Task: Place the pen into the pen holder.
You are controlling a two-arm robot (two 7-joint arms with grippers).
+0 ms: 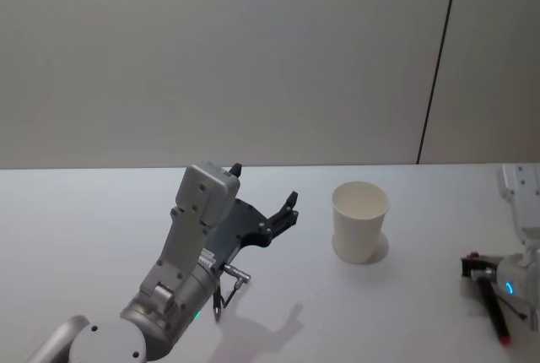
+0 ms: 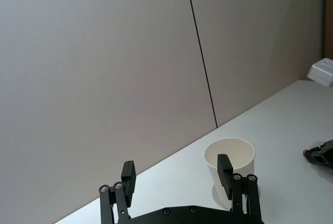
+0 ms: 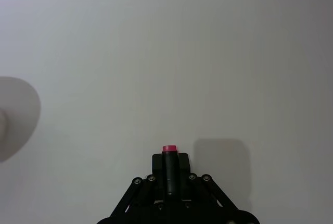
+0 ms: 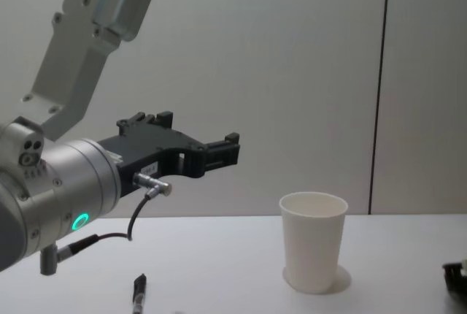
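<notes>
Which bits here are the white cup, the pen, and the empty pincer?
cup [image 1: 359, 232]: head view, on its outer wall.
pen [image 3: 168, 168]: right wrist view, on its black barrel.
left pincer [image 2: 176, 165]: left wrist view, midway between its open fingertips.

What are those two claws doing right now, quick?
Left gripper: open, holding nothing.
Right gripper: closed on the pen.

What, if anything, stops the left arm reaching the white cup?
Probably nothing, so likely yes: the left pincer hangs open, raised beside the pen holder, with bare table between them.
</notes>
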